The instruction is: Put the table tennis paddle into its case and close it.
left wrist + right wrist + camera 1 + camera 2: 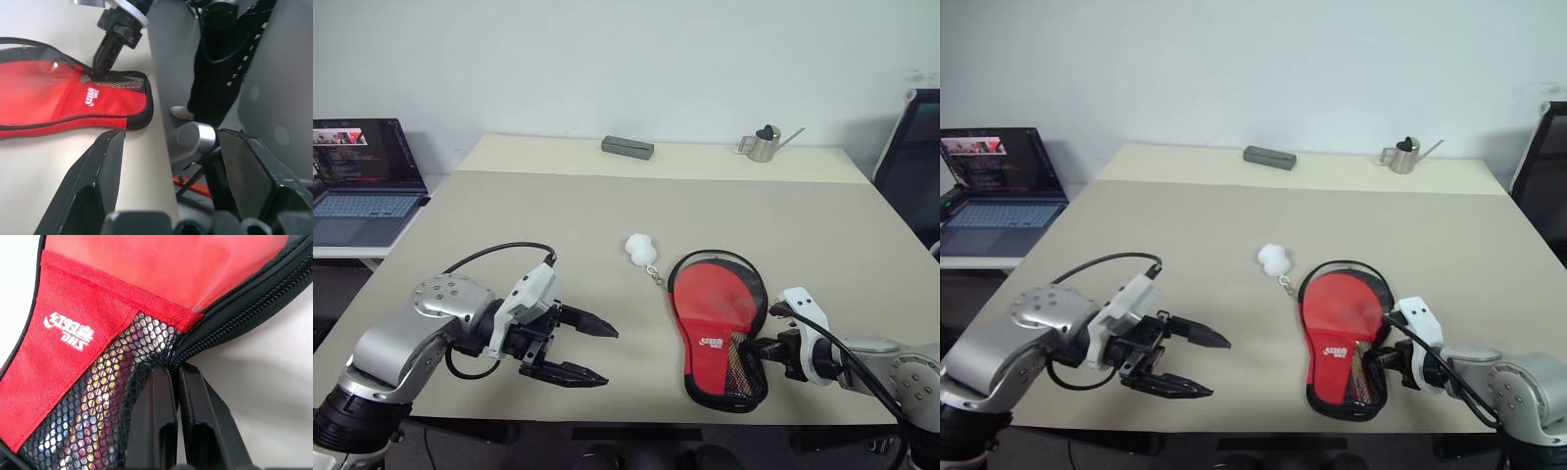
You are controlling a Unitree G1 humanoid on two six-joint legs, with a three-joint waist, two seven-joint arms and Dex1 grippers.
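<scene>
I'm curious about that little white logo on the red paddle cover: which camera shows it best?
The right wrist view: the white logo on the red-and-black fabric paddle-shaped case is large and crisp there. The left wrist view shows it smaller; in the head views it is a tiny mark.

Red-and-black case (717,328) flat near table's front edge, paddle handle behind its mesh.

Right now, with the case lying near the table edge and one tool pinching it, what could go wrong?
1. The right tool is shut on the edge of the paddle-shaped red and black fabric case beside the mesh pocket; a pull may drag the case rather than the zip.
2. The case lies near the front edge of the beige table, so it could slide off.
3. The left tool hangs open, apart from the case, so nothing steadies it.
</scene>
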